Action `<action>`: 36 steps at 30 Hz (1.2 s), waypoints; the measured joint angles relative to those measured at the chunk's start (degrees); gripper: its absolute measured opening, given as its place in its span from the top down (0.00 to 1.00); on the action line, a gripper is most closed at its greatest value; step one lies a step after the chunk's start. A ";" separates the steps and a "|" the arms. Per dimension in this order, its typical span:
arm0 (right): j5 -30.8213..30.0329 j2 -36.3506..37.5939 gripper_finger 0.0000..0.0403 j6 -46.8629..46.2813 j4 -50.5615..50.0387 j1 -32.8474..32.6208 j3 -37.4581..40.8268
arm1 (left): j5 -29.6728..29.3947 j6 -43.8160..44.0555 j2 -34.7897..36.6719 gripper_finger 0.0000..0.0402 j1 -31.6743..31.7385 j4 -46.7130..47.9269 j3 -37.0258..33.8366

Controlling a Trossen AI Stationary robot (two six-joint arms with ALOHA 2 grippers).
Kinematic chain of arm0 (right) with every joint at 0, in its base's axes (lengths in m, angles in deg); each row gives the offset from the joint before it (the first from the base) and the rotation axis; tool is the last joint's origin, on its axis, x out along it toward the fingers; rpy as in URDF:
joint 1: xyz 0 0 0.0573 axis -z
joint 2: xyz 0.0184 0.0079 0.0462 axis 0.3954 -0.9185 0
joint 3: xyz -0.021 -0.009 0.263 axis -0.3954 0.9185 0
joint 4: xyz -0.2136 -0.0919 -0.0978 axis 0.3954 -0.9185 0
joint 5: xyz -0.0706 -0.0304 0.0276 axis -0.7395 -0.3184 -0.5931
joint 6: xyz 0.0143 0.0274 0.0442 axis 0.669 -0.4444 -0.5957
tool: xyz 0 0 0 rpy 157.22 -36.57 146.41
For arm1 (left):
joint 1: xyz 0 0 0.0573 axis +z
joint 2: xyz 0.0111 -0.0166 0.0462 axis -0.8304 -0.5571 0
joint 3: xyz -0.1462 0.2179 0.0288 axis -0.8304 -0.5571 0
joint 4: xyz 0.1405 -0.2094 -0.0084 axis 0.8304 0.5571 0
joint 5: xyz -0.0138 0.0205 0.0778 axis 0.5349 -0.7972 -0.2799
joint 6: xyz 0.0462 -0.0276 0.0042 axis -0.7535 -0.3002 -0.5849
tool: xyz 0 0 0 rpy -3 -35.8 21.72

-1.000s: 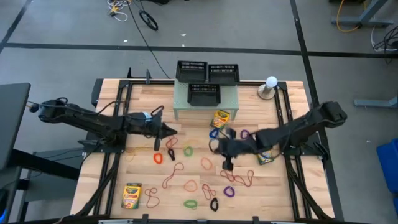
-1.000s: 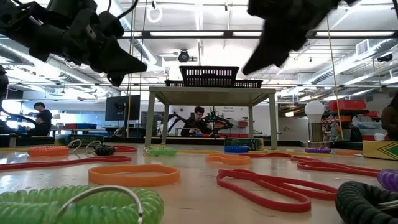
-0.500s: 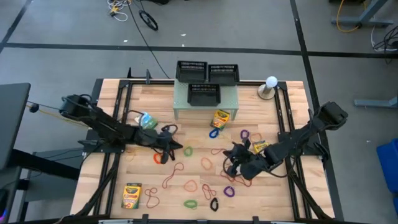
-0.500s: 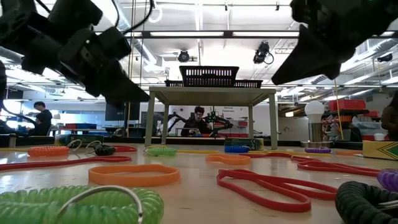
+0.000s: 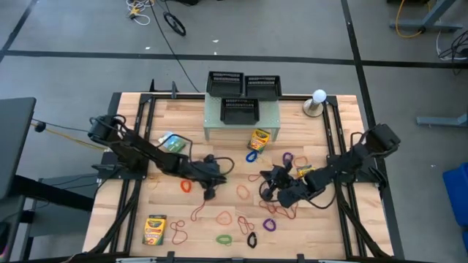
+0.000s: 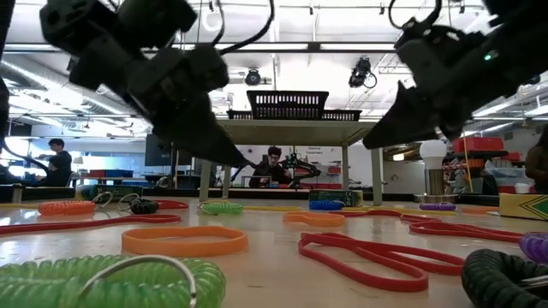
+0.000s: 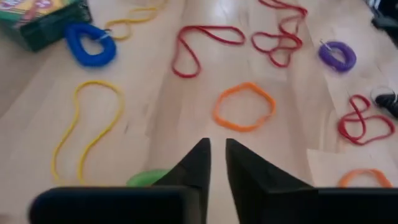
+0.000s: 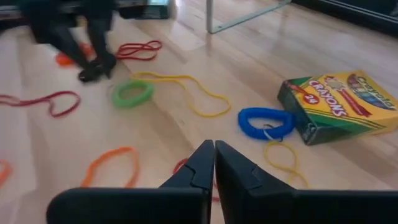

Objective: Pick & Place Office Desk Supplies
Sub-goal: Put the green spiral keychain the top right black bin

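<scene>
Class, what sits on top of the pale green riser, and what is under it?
Three black mesh trays sit on the riser. The low view shows only open space under it; whether the trays hold anything cannot be seen.

A pale wooden slatted table top sits mid-frame in the overhead view, ringed by a grey concrete floor crossed with dark lines; black and yellow cables trail over the floor near the top edge; a blue bin corner shows at the right edge; a dark grey panel fills the left edge. From table height, the room behind is an open workshop; long white ceiling strip lights run across the upper frame; a seated person is centre, under the table's riser; another person stands at far left; red shelving sits at right.
</scene>
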 joint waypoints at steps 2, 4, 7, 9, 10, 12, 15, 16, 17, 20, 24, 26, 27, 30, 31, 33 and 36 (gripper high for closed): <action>0.04 -0.34 0.94 0.04 0.46 0.75 0.00 | -0.73 -0.70 -0.17 0.79 -1.08 2.58 2.03; -0.18 -0.34 0.94 0.57 1.01 1.25 0.00 | 0.62 -0.69 -1.18 0.77 -1.65 -0.95 3.27; -0.16 -0.34 0.94 3.64 1.02 1.31 0.00 | 6.55 -0.40 -3.86 0.76 -1.48 -7.41 5.45; -0.16 -0.32 0.94 5.13 1.43 1.31 0.00 | 7.21 1.26 -4.48 0.77 -1.30 -4.63 7.17; -0.14 -0.34 0.94 5.30 1.43 1.29 -0.02 | 7.03 1.53 -4.68 0.77 -1.40 -2.18 8.46; -0.16 -0.32 0.94 5.28 1.96 1.26 -0.02 | 4.59 1.41 -4.17 0.79 -2.13 5.90 10.77; -0.18 -0.32 0.94 5.13 2.64 1.24 -0.02 | 0.44 0.80 -3.56 0.82 -4.46 19.61 14.68; -0.17 -0.32 0.94 5.12 2.68 1.24 -0.02 | -0.44 0.80 -3.26 0.84 -5.27 23.92 15.65; -0.18 -0.30 0.94 5.20 2.63 1.28 -0.02 | -0.89 0.89 -3.15 0.86 -6.04 27.23 16.46; -0.16 -0.30 0.94 7.33 2.43 1.31 -0.02 | -2.27 3.35 -3.34 0.88 -7.45 32.01 17.73; -0.09 -0.27 0.94 10.47 2.41 1.31 -0.02 | -4.26 4.60 -3.95 0.82 -7.06 34.78 17.71; -0.02 -0.27 0.94 10.52 2.27 1.31 -0.02 | -4.48 4.48 -4.15 0.77 -5.68 34.54 17.72; -0.01 -0.27 0.94 10.52 2.40 1.31 -0.02 | -4.48 4.46 -4.42 0.74 -4.87 34.25 17.75; 0.08 -0.27 0.94 10.52 2.35 1.31 -0.02 | -4.43 3.72 -5.94 0.65 -2.47 33.79 17.75; 0.08 -0.27 0.94 10.52 2.37 1.31 -0.02 | -4.36 3.07 -6.61 0.62 -1.81 33.85 17.75; 0.08 -0.25 0.94 10.52 2.31 1.31 -0.02 | -3.51 1.56 -8.09 0.58 -0.78 33.84 17.73; 0.08 -0.25 0.94 10.52 2.29 1.31 -0.02 | -1.08 0.44 -9.99 0.57 0.41 33.69 17.71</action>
